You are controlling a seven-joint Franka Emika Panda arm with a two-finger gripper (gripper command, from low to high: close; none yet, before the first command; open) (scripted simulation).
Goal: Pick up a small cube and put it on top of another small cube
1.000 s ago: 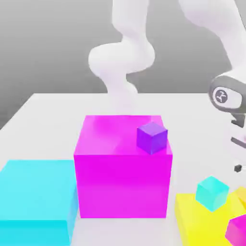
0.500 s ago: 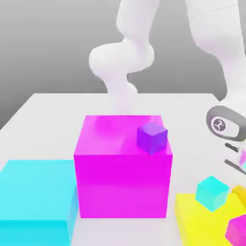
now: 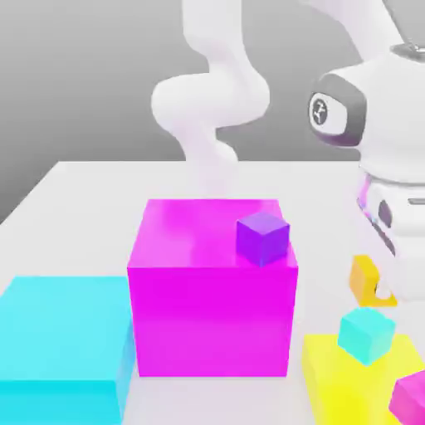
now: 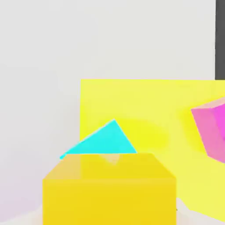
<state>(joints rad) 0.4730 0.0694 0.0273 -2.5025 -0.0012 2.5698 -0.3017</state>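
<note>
Orange cube (image 3: 363, 279) clenched in our gripper (image 3: 381, 288)
We have it btwn the fingertips, w/ teal cube (image 3: 366, 335) on yellow block (image 3: 332, 378)

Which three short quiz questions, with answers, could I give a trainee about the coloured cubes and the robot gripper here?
1. Which small cube rests on the large magenta block?
2. True or false: the small teal cube sits on the flat cyan block.
3. Fill in: the gripper holds the small ____ cube.

Key: 1. The small purple cube. 2. False; it is on the yellow block. 3. Orange.
</note>
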